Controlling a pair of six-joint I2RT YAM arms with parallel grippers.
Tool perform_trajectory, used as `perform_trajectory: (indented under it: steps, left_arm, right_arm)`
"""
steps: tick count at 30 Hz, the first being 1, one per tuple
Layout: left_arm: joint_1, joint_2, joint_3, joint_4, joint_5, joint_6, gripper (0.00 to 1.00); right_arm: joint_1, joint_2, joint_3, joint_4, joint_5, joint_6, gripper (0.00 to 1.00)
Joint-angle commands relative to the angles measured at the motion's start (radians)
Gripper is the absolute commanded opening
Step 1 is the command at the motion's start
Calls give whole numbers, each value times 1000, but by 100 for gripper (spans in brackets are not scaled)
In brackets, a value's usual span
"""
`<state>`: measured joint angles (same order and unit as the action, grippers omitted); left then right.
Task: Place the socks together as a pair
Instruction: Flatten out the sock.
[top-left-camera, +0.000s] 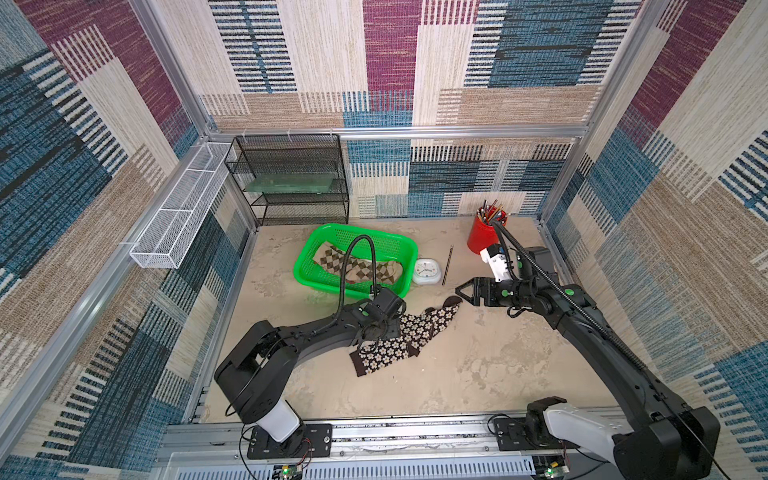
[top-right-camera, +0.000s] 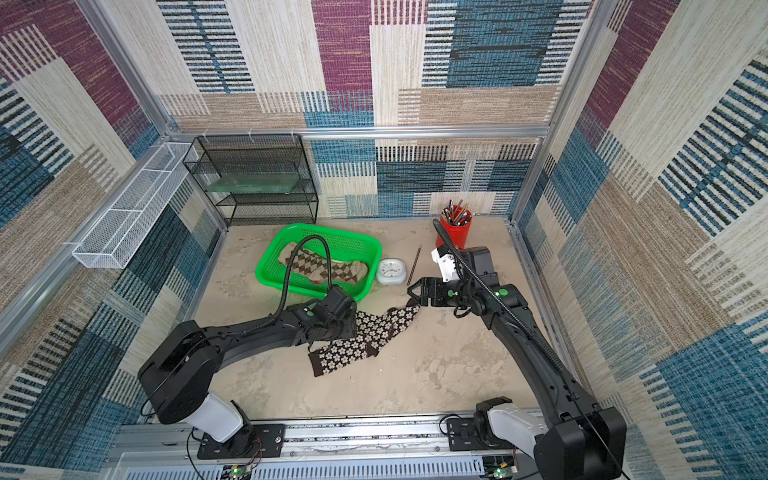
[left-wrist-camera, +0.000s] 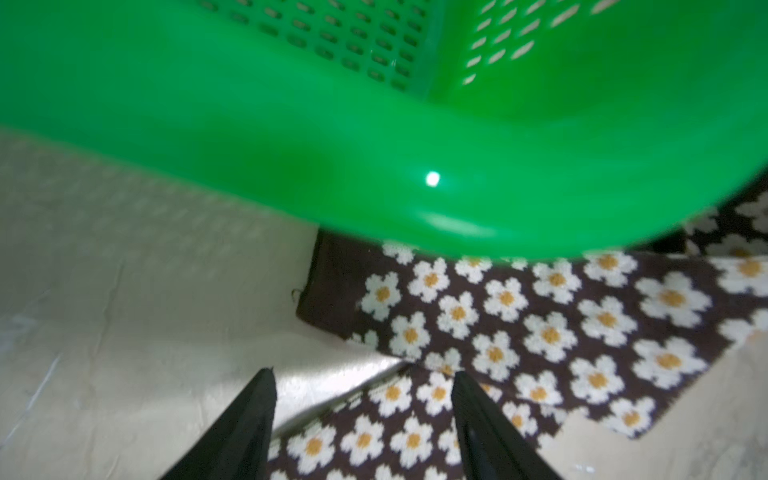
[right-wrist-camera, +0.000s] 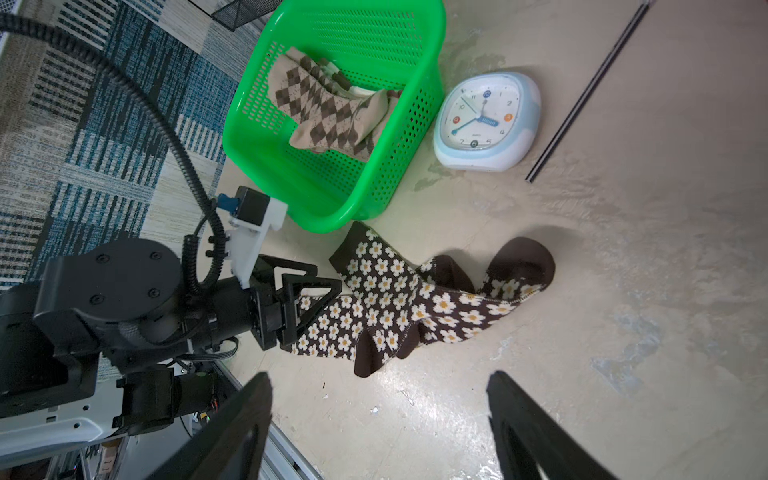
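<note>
Two flowered socks (right-wrist-camera: 390, 299) lie just beside the green basket (right-wrist-camera: 332, 219), clock (right-wrist-camera: 484, 120) nearby.

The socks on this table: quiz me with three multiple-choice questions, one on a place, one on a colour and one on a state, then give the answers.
1. Where do the argyle socks lie?
A) on the bare table
B) in the green basket
C) in the black rack

2. What colour are the petals on the dark brown socks?
A) white
B) red
C) blue

3. How is the right gripper?
A) shut on a sock
B) shut on a pencil
C) open and empty

Answers: B, they lie inside the basket's walls; A, white petals ring yellow centres; C, its jaws stand apart with nothing between them.
</note>
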<state>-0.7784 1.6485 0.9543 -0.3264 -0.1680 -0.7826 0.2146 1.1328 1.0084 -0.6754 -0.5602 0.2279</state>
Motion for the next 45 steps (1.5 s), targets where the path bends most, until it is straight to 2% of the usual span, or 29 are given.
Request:
perform_trajectory:
  steps: [1, 5, 7, 8, 10, 12, 20, 25, 28, 36, 45]
  left_arm:
    - [8, 52, 38, -8, -22, 11, 61]
    - [14, 100, 64, -38, -50, -13, 56]
    - [16, 119, 82, -48, -63, -18, 48]
    - [16, 130, 94, -51, -62, -16, 40]
    - [16, 154, 125, -75, -48, -5, 16]
    - [15, 158, 148, -101, -28, 6, 0]
    - [-13, -1, 132, -148, 14, 13, 0]
    - [-41, -114, 124, -165, 40, -43, 0]
    - [-57, -174, 176, -201, 67, -85, 0]
    - [-136, -230, 413, -235, 125, -195, 0]
    - [-221, -70, 846, -321, 133, -153, 0]
  right_arm:
    - [-22, 7, 0, 12, -55, -48, 83]
    - [-48, 7, -1, 10, -84, -64, 83]
    - [-53, 5, -2, 14, -91, -66, 83]
    - [-54, 4, -5, 15, -99, -68, 83]
    - [-55, 1, -11, 13, -98, -73, 84]
    - [-59, -3, -20, 9, -98, -80, 84]
    - [-98, -27, -52, 28, -107, -85, 84]
    - [-133, -21, -61, 35, -115, -90, 84]
    - [-163, -18, -75, 44, -119, -83, 85]
    - [-259, 16, -113, 73, -141, -37, 86]
    - [-333, 13, -90, 83, -126, 7, 86]
